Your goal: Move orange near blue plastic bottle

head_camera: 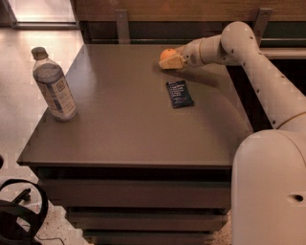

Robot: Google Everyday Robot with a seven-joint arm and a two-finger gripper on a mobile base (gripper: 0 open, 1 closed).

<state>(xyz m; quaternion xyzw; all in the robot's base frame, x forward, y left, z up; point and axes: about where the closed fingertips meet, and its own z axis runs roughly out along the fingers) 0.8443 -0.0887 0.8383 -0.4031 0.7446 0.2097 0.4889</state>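
- While the white arm point(239, 43) stretches across the far right corner of the brown table point(124, 134), the pincer point(165, 62) at its tip sits low over the tabletop, close to the back edge.
- The orange point(167, 53) is right at the pincer, just behind its pale yellow tip, and looks to be touching it.
- Whether the pincer has hold of the orange, and how wide it stands, cannot be told from this view, since it covers the lower part of the fruit.
- A flat dark blue packet point(180, 93) lies on the table a little nearer the camera than the pincer and slightly to the picture's right of it, apart from both the pincer and the orange.
- The bottle point(53, 85) stands upright well away from the pincer, far to the picture's left of it and nearer the camera, close to the table's left edge.
- Its grey cap is on, and its pale label carries a dark square mark.
- Bare tabletop lies between the pincer with the orange and the bottle.
- Beyond the pincer, a wooden wall point(191, 9) runs behind the table.
- The robot's rounded white body point(270, 191) fills the lower right corner, nearer the camera than the pincer.
- On the pale floor point(19, 119) at the lower left, far from the pincer, sits a black curved object point(21, 220).
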